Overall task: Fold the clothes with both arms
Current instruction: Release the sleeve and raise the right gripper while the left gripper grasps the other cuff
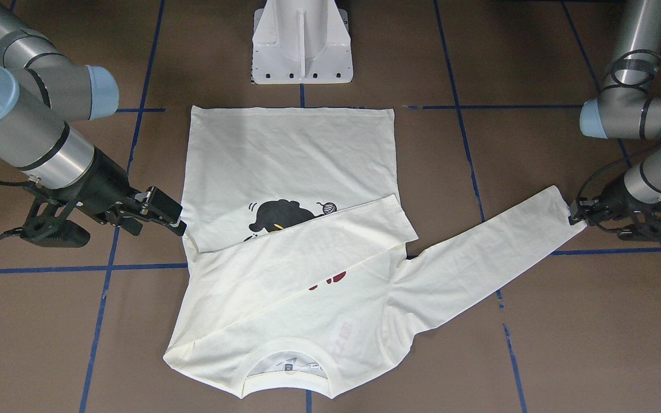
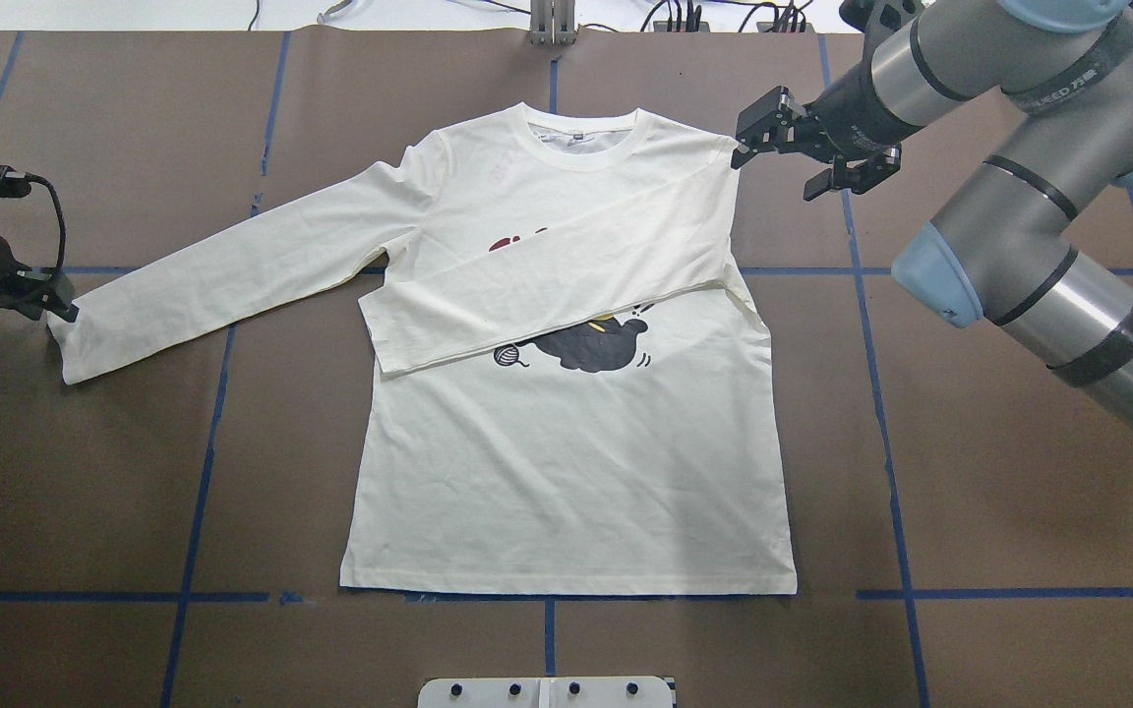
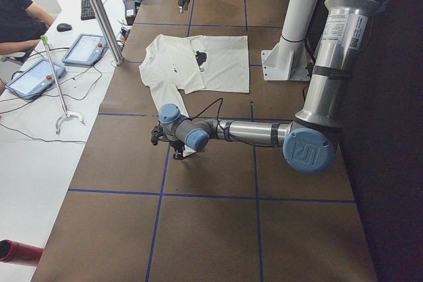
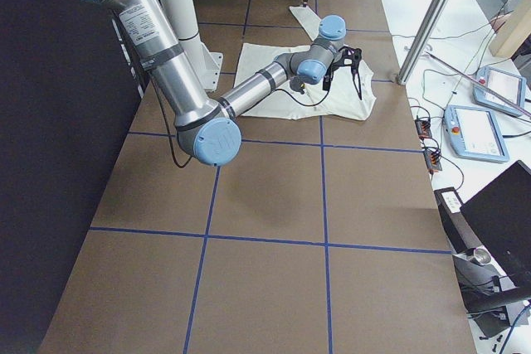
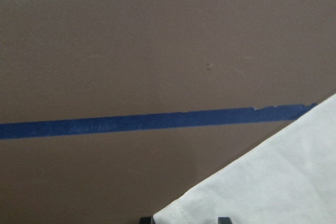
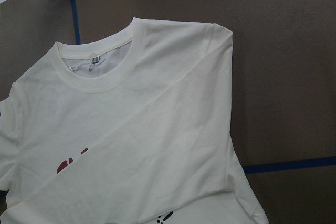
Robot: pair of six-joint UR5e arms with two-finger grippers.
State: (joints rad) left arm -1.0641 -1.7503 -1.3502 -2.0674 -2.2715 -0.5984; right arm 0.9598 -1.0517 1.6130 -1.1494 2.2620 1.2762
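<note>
Jaws update: left jaws look parted around the sleeve cuff (image 5: pixel 273 182), not pinching yet. Right jaws look parted and empty, just beside the shoulder (image 2: pixel 714 157). The long-sleeved T-shirt (image 2: pixel 566 472) lies flat on the bench (image 2: pixel 921 442), one sleeve folded across the chest. Light, floppy cotton I reckon, so grab it at the cuffs and seams.

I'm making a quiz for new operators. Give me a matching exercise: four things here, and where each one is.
1 left gripper
2 right gripper
3 folded sleeve
4 white pedestal

A across the chest
B at the shirt's shoulder
C at the outstretched cuff
D past the hem

Pairs: 1-C, 2-B, 3-A, 4-D
</note>
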